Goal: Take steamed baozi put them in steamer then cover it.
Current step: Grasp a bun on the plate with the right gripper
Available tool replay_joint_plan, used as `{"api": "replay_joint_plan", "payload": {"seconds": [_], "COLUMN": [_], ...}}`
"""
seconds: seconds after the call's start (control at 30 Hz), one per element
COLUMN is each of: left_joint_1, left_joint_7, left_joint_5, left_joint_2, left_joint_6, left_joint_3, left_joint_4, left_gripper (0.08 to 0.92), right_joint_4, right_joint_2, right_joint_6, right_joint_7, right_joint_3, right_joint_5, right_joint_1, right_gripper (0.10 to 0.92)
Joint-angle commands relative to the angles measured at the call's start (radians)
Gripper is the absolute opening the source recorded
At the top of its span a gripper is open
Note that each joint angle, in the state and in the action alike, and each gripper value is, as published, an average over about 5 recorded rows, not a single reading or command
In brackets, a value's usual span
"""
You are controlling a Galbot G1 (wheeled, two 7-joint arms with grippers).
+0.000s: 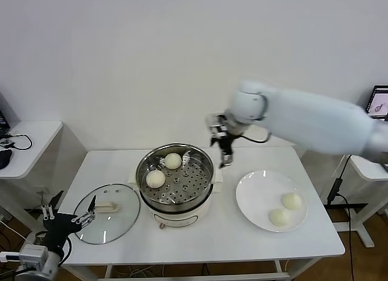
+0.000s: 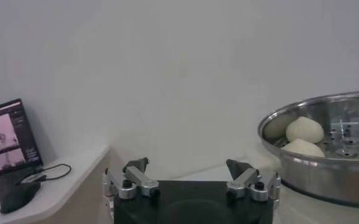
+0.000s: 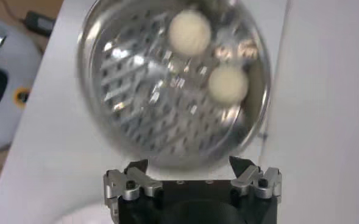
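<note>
The steamer [image 1: 176,203] stands mid-table, its perforated tray holding two baozi [image 1: 173,161] [image 1: 156,179]. Two more baozi [image 1: 291,201] [image 1: 279,217] lie on the white plate [image 1: 254,196] to its right. The glass cover [image 1: 124,220] lies flat on the table left of the steamer. My right gripper [image 1: 222,148] hangs open and empty above the steamer's right rear rim. In the right wrist view the right gripper [image 3: 189,163] looks down on the steamer [image 3: 106,91] and its two baozi [image 3: 190,33] [image 3: 228,83]. My left gripper [image 1: 71,212] is parked open, well above the table's front left corner.
A white side table [image 1: 36,141] with cables stands at the left, with a monitor [image 2: 5,140] and a mouse [image 2: 17,196] on it in the left wrist view. Another desk with a screen [image 1: 379,102] is at the right. A white wall rises behind the table.
</note>
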Motion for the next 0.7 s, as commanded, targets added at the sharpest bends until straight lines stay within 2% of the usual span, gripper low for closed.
{"api": "replay_joint_plan", "payload": {"seconds": [0.03, 0.33, 0.7], "left_joint_1": [0.005, 0.005, 0.019], "left_joint_7": [0.0, 0.0, 0.001], "left_joint_5": [0.005, 0.018, 0.034], "left_joint_2": [-0.002, -0.007, -0.021], "left_joint_6": [0.001, 0.012, 0.011], "left_joint_3": [0.005, 0.013, 0.019], "left_joint_4": [0.0, -0.002, 0.002], "left_gripper": [0.823, 0.823, 0.823], "right_joint_4": [0.158, 0.168, 0.146], "right_joint_2": [-0.41, -0.539, -0.502], "right_joint_6": [0.122, 0.166, 0.171], "right_joint_7": [-0.086, -0.086, -0.065], "right_joint_3": [0.07, 0.385, 0.574], "right_joint_5": [-0.189, -0.347, -0.43], "right_joint_1": [-0.127, -0.546, -0.827], "right_gripper": [0.823, 0.823, 0.823]}}
